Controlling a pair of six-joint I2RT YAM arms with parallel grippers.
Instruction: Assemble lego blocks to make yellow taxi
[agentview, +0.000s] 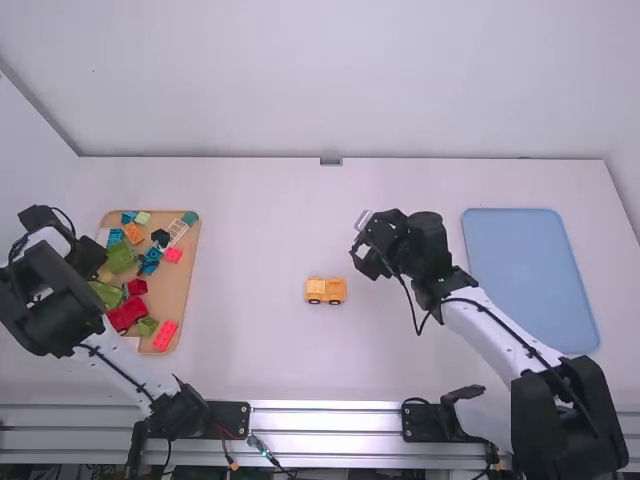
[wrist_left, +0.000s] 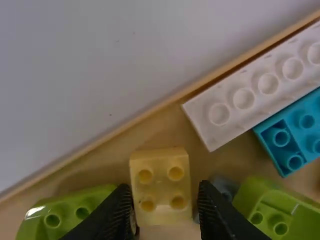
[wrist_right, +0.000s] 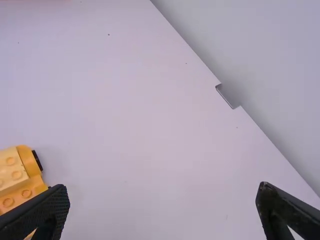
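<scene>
Taking the small yellow block (wrist_left: 160, 189) well calls for centring the left gripper (wrist_left: 162, 196), whose fingers stand apart on either side of it, then lowering straight and closing evenly, clear of the green block (wrist_left: 274, 209) nearby on the tray (agentview: 182, 290). The right gripper (wrist_right: 162, 188) has its fingers wide apart, and the part-built taxi (agentview: 325, 290) sits mid-table, best left undisturbed.

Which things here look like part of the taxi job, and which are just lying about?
For the job:
- wheeled yellow build, mid-table
- yellow block, between the left gripper's fingers; probably the next piece

Apparently just lying about:
- white block
- blue block
- red block
- blue mat
</scene>
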